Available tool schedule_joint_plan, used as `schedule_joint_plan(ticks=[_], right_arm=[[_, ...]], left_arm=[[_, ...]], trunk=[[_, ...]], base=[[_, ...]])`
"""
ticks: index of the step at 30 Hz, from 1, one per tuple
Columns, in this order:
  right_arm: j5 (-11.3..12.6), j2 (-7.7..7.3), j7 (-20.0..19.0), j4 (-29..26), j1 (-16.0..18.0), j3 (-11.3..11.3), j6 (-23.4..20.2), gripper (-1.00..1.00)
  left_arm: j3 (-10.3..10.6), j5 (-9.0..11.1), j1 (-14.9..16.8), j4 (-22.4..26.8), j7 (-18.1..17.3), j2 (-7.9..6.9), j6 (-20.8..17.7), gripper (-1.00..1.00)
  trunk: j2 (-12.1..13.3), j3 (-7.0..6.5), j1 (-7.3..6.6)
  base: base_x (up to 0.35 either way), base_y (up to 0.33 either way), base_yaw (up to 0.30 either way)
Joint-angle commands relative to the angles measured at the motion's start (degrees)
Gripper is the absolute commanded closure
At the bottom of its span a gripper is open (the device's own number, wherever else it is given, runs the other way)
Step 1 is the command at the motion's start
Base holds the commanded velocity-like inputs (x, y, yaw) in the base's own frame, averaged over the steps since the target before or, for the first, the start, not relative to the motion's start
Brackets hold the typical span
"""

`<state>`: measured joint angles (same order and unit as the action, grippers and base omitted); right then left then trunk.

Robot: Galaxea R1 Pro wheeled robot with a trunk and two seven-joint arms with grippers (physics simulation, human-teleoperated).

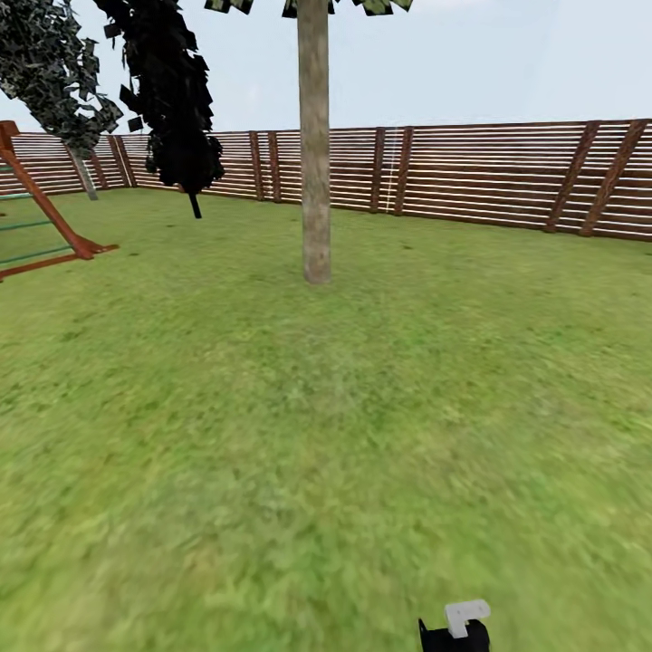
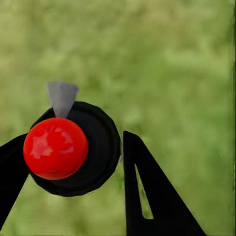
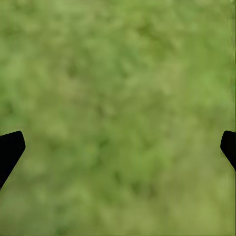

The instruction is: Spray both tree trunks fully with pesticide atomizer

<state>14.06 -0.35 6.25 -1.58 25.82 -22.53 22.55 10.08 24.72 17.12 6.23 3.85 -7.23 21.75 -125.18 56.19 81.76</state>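
Between the two dark fingers (image 2: 147, 196) of our left hand (image 2: 73, 162) sits the pesticide atomizer (image 2: 73, 147): we see it from above in the left wrist view, a round black body with a glossy red ball on top and a small grey nozzle (image 2: 62, 96) pointing away from the hand. The fingers stand close on either side of the black body, so we judge the left hand is holding it, though where the pads meet it is hidden. At the bottom edge of the head view a white trigger-like piece on a black part (image 1: 457, 627) shows, which may be the same sprayer; we cannot tell for certain.

Our right hand (image 3: 118, 147) is spread wide, its fingertips (image 3: 11, 147) at the far edges of its wrist view with only blurred lawn between them.

Well ahead of both hands, across open lawn (image 1: 326, 435), stands a tree trunk (image 1: 314, 145), pale and mottled, upright, with the slatted fence (image 1: 489, 172) behind it.

We judge the atomizer to be light, rigid and smooth, likely slippery on its rounded body. The grip belongs on the black body below the red ball, leaving the nozzle free and aimed at the trunk.
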Motion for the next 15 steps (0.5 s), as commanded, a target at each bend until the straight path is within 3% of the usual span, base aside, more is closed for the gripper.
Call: schedule_joint_plan(ticks=[1,15], right_arm=[[0.4,0.0,0.2,0.0,0.0,-0.5,0.1,-1.0],[0.4,-0.1,0.2,0.0,0.0,-0.5,0.1,-1.0]], left_arm=[[0.5,0.2,0.0,0.0,0.3,0.03,0.1,1.0],[0.5,0.2,0.0,0.0,0.4,0.02,0.1,1.0]], trunk=[[0.0,0.05,0.03],[0.0,0.05,0.03]], base=[[0.34,0.0,0.0],[0.34,0.0,0.0]])
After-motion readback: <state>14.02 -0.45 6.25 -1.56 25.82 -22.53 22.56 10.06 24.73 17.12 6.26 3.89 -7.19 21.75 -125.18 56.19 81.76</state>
